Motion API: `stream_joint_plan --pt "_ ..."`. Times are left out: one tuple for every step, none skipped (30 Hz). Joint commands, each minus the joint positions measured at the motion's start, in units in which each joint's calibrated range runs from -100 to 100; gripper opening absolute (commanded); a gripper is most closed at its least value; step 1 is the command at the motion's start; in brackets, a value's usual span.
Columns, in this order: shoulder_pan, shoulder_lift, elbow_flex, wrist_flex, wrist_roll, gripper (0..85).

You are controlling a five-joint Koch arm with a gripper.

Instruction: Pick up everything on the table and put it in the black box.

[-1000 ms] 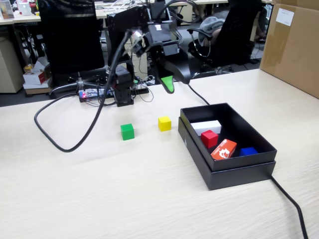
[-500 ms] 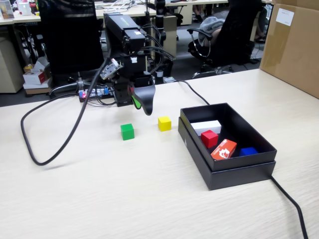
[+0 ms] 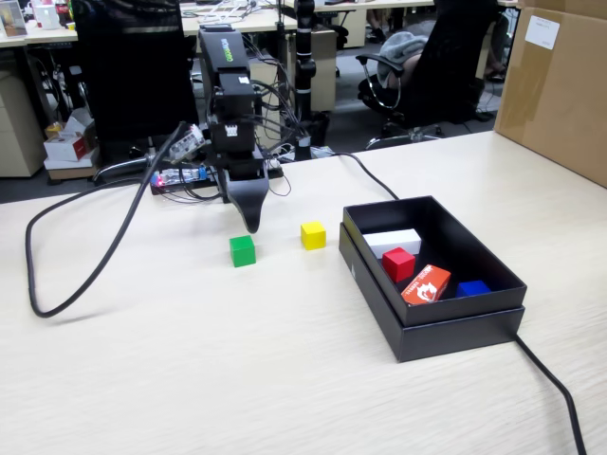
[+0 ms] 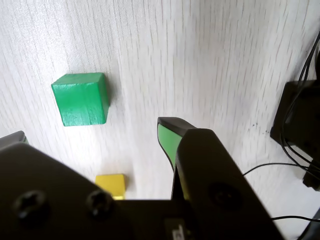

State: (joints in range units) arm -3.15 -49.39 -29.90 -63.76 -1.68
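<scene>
Beige tabletop (image 3: pixel 237 360): your table is wood-grain, with two of the three cubes still on it, so by my reading one is delivered and two remain.
Gripper (image 3: pixel 252 226): it hangs tip-down above the table, just behind the green cube and not touching it. Its jaws stand apart in the wrist view, one green-lined finger (image 4: pixel 168 140) clear in the middle and the other only a grey corner at the left edge, nothing between them. You are not yet lined up for a descent.
Green cube (image 3: pixel 242 250): one, flat on the table, nearest the gripper. In the wrist view it (image 4: pixel 81 98) lies ahead of the fingers, so shift toward it before you lower.
Yellow cube (image 3: pixel 313 235): one, on the table between the green cube and the box, near both, touching neither.
Black box (image 3: pixel 376 289): one, shallow, at the right, open on top so you can drop pieces in.
Red cube (image 3: pixel 398 263): one, already inside, beside a white block (image 3: pixel 391 241).
Other contents: one orange-red carton (image 3: pixel 426 284) and one blue piece (image 3: pixel 472 287), both inside the box.
</scene>
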Motion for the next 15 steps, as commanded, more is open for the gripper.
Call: stream_joint_plan --pt "-0.9 1.7 2.1 2.3 -0.7 51.3" --pt "-1.3 3.3 2.7 2.9 -0.9 51.3" --pt "-1.5 4.1 3.1 3.2 -1.0 51.2" --pt "-1.5 5.0 3.1 3.7 -1.1 51.2" --pt "-1.7 6.0 3.2 4.3 -1.2 51.2" --pt "-1.8 6.6 3.2 5.0 -1.2 51.1" --pt "-1.9 7.4 3.2 5.6 -1.2 50.9" --pt "-1.9 8.0 3.1 6.2 -1.3 50.7" --pt "-1.9 8.8 3.1 6.6 -1.4 50.7" --pt "-2.0 9.5 3.1 7.1 -1.5 50.7" --pt "-2.0 9.9 3.1 7.7 -1.5 50.5" --pt "-2.1 10.4 3.1 8.3 -1.5 50.4" --pt "-2.1 10.9 3.1 8.6 -1.5 50.1" --pt "-2.1 11.2 3.1 8.9 -1.5 50.1" --pt "-2.1 11.6 3.1 9.2 -1.6 50.1"
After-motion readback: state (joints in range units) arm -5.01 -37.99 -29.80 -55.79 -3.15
